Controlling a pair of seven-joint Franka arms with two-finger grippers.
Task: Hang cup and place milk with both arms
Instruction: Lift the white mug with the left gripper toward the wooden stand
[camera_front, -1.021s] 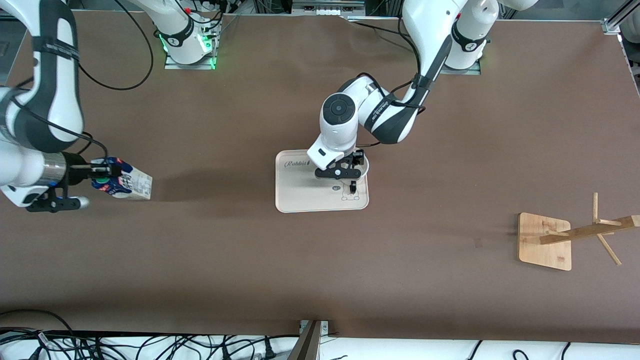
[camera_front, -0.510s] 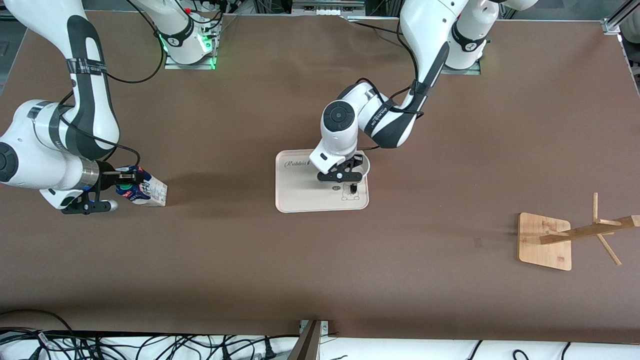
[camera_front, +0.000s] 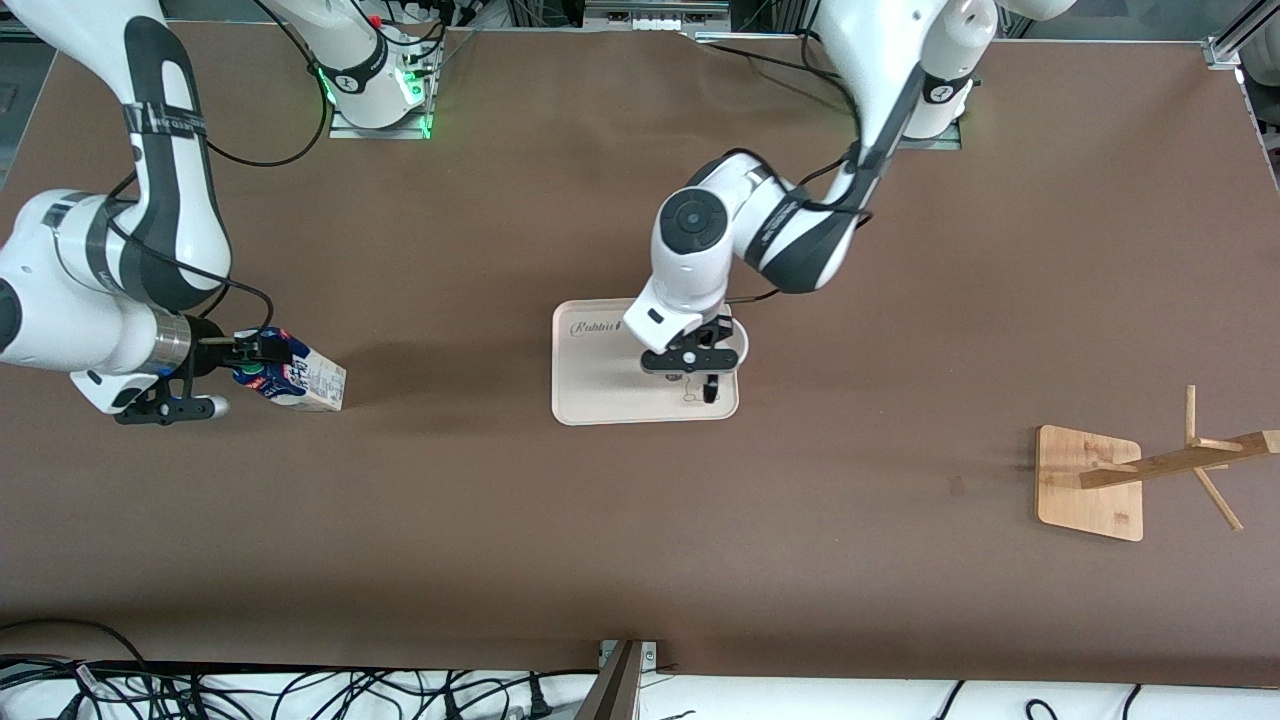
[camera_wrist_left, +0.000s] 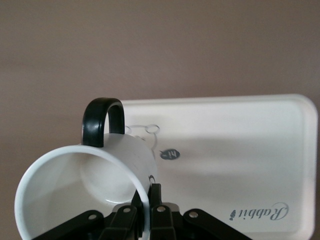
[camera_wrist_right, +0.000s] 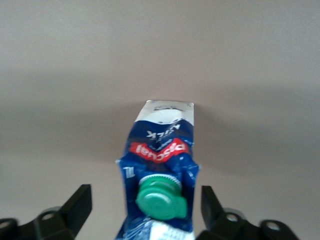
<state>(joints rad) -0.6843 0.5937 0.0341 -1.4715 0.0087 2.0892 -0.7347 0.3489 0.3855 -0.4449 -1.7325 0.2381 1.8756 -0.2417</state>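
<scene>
My left gripper is over the corner of the cream tray toward the left arm's end. It is shut on the rim of the white cup. In the left wrist view the fingers pinch the rim. The cup is tilted with its mouth toward the camera, and its black handle is over the tray. My right gripper is near the right arm's end of the table. It has let go of the blue and white milk. The right wrist view shows the milk and its green cap between the fingers.
A wooden cup rack with a square base and slanted pegs stands at the left arm's end, nearer the front camera than the tray. Cables lie along the table's front edge.
The right arm has lowered the milk and let go of it. The left gripper has closed on the cup and risen slightly.
</scene>
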